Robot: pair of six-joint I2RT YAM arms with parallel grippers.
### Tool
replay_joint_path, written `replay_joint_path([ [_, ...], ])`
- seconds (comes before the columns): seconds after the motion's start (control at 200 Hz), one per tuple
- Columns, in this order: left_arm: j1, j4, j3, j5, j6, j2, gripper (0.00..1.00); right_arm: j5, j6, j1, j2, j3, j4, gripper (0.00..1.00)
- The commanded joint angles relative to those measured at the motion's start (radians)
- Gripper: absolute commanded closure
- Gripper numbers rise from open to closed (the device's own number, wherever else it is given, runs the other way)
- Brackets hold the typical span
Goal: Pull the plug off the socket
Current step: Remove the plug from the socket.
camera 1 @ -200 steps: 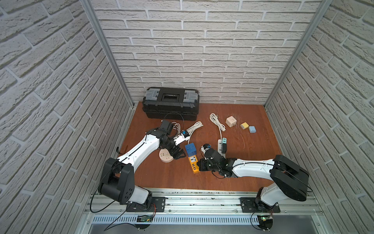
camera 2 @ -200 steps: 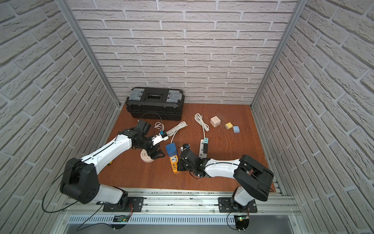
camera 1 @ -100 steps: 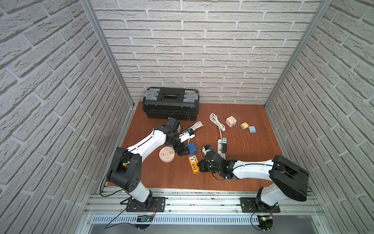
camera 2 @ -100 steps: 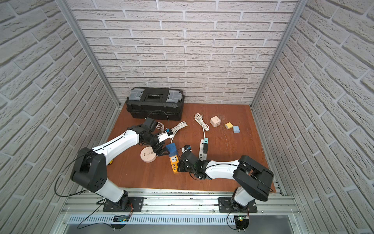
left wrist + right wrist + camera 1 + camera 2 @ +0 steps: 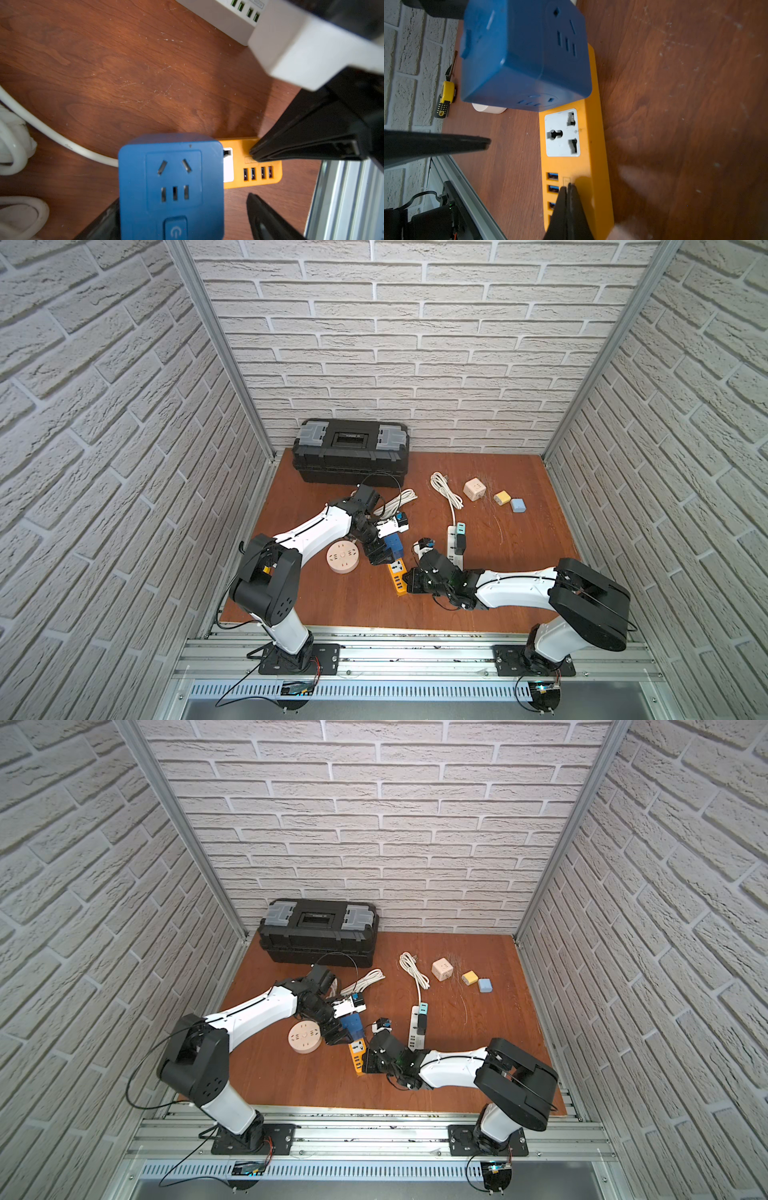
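Pressing on the orange plastic socket strip (image 5: 397, 580) (image 5: 357, 1057) (image 5: 589, 145), the right claw (image 5: 409, 581) (image 5: 568, 186) (image 5: 252, 155) is fully closed with nothing between its fingers. Its tips touch the strip's top just beside the row of USB ports, at the strip's 6 o'clock end in both top views.

The blue plastic cube plug (image 5: 394, 546) (image 5: 353, 1026) (image 5: 171, 187) (image 5: 525, 54) sits on the strip's 12 o'clock end, just beside a free grey-faced outlet. Its pins are hidden, so I cannot tell how deeply it is seated.

The left claw (image 5: 380, 554) (image 5: 338, 1034) (image 5: 184, 199) extends from 10 o'clock and stands spread wide on either side of the cube, holding nothing. One black finger (image 5: 266, 218) is clear of the cube's side. The other (image 5: 104, 224) lies right at the opposite side, and I cannot tell whether it touches.

On the brown wooden worktop (image 5: 519, 564), a round beige socket disc (image 5: 342, 557) lies at 9 o'clock of the strip. A white power strip (image 5: 451, 549) lies at 3 o'clock. A black plastic toolbox (image 5: 351, 452) stands at 12 o'clock against the back wall.
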Motion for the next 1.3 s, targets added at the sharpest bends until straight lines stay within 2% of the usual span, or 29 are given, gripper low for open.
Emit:
replay_joint_path([
  [0.0, -0.006, 0.001, 0.025, -0.007, 0.03, 0.019, 0.09, 0.015, 0.015, 0.016, 0.029, -0.023, -0.034, 0.97],
  [0.115, -0.006, -0.004, 0.027, 0.002, 0.028, 0.03, 0.2, 0.025, 0.026, 0.018, 0.033, -0.025, -0.035, 0.97],
  [0.16, -0.006, -0.006, 0.025, 0.009, 0.029, 0.031, 0.29, 0.032, 0.032, 0.018, 0.033, -0.026, -0.038, 0.97],
  [0.26, -0.006, -0.006, 0.021, 0.017, 0.024, 0.034, 0.42, 0.048, 0.042, 0.017, 0.035, -0.026, -0.051, 0.97],
  [0.4, -0.007, -0.007, 0.014, 0.019, 0.018, 0.037, 0.47, 0.059, 0.045, 0.017, 0.039, -0.016, -0.086, 0.97],
  [0.5, -0.006, -0.006, 0.011, 0.016, 0.013, 0.039, 0.58, 0.064, 0.046, 0.018, 0.043, -0.011, -0.105, 0.97],
  [0.62, 0.0, -0.018, 0.016, 0.023, 0.01, 0.045, 0.76, 0.069, 0.05, 0.018, 0.041, -0.01, -0.117, 0.97],
  [0.71, 0.009, -0.042, 0.033, 0.04, 0.008, 0.055, 1.0, 0.072, 0.051, 0.019, 0.041, -0.005, -0.126, 0.97],
  [0.855, 0.043, -0.124, 0.088, 0.105, 0.02, 0.091, 1.0, 0.074, 0.054, 0.021, 0.048, 0.002, -0.135, 0.97],
  [0.985, 0.044, -0.137, 0.097, 0.089, 0.027, 0.107, 1.0, 0.082, 0.054, 0.023, 0.061, 0.016, -0.159, 0.97],
  [1.295, -0.006, 0.084, -0.038, -0.109, -0.035, 0.009, 1.0, 0.093, 0.064, 0.027, 0.086, 0.038, -0.178, 0.97],
])
